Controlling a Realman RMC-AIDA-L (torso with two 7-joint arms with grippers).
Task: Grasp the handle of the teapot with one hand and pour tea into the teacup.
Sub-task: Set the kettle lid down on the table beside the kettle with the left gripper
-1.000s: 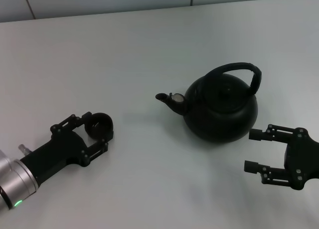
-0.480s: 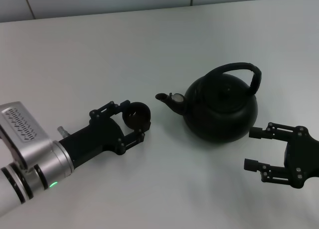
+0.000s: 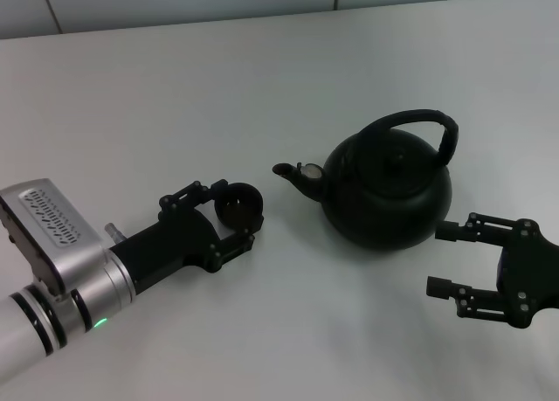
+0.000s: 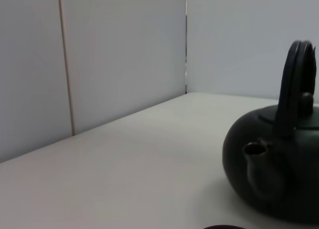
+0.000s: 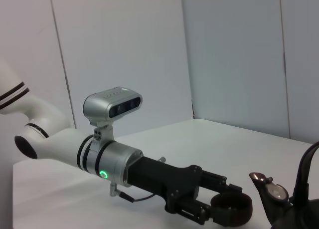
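The left claw [image 3: 234, 216] is shut around the little black cup [image 3: 239, 203] and holds it low over the white surface [image 3: 175, 95], just left of the spout [image 3: 295, 176]. The cup is close to the spout but does not touch it. I cannot tell if the cup sits on the surface or hangs a bit above it.

The teapot [image 3: 389, 187] stands upright in the middle, a bit to the right, with its lid on. Its spout points left, at the cup. The handle [image 3: 419, 126] goes up and over the top like a bridge, and nothing is holding it yet.

The right claw [image 3: 447, 261] waits well above the surface, just beside the pot's right front side. Its fingers are spread apart and hold nothing.

What could go wrong? The handle is up high and the right claw is off to the side, so it has to go up and over first (a big trip for a claw). If it goes straight in, it may bump the round belly and push the pot into the cup. If it grabs the handle off to one side, the heavy pot may swing or slip when it lifts. The cup is tiny, so a fast tip may send tea over the rim. The lid could also slide off if the pot tips too far.
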